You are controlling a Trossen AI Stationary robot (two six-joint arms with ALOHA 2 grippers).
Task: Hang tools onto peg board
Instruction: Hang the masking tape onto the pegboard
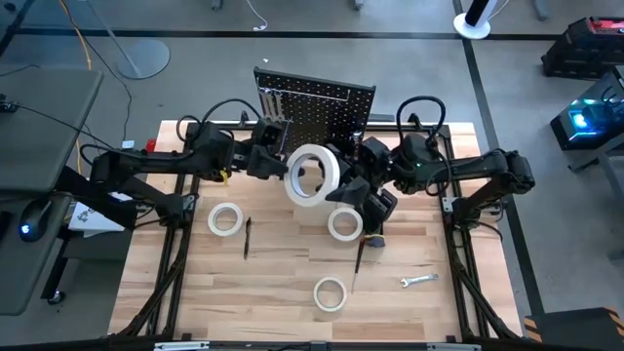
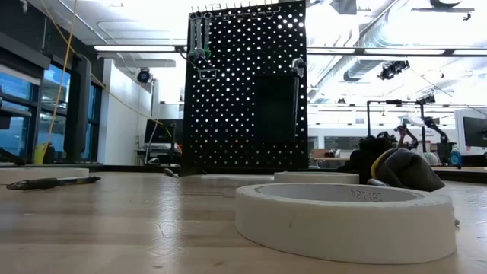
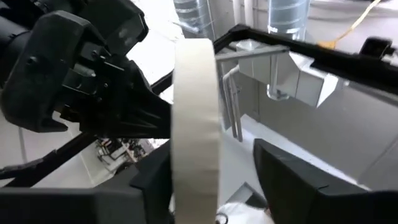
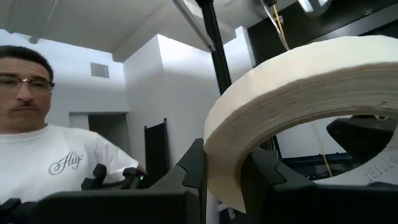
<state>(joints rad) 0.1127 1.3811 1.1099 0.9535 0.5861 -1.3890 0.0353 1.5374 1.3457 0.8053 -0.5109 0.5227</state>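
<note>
peg board (image 1: 317, 112) upright at table's (image 1: 283, 292) far edge, middle. large tape roll (image 1: 312, 176) held up just before it, between left gripper (image 1: 283, 168) and right gripper (image 1: 343, 187). three more tape rolls flat on table: one left (image 1: 225, 219), one middle-right (image 1: 344, 224), one nearest (image 1: 330, 293). wrench (image 1: 419, 281) right of nearest roll.

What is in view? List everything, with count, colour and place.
Large white tape roll: one, white, held above table centre.
Smaller white tape rolls: three, white, flat on table.
Slim dark screwdriver and pen: one each, dark, lying on table.
Small silver wrench: one, silver, table's right side.
Perforated black peg board: one, black, upright at table's back.
Light wooden table: one, pale wood.
Person in white T-shirt: one, beyond table.
Left pincer: dark, open around large roll.
Right pincer: dark, shut on large roll.
</note>
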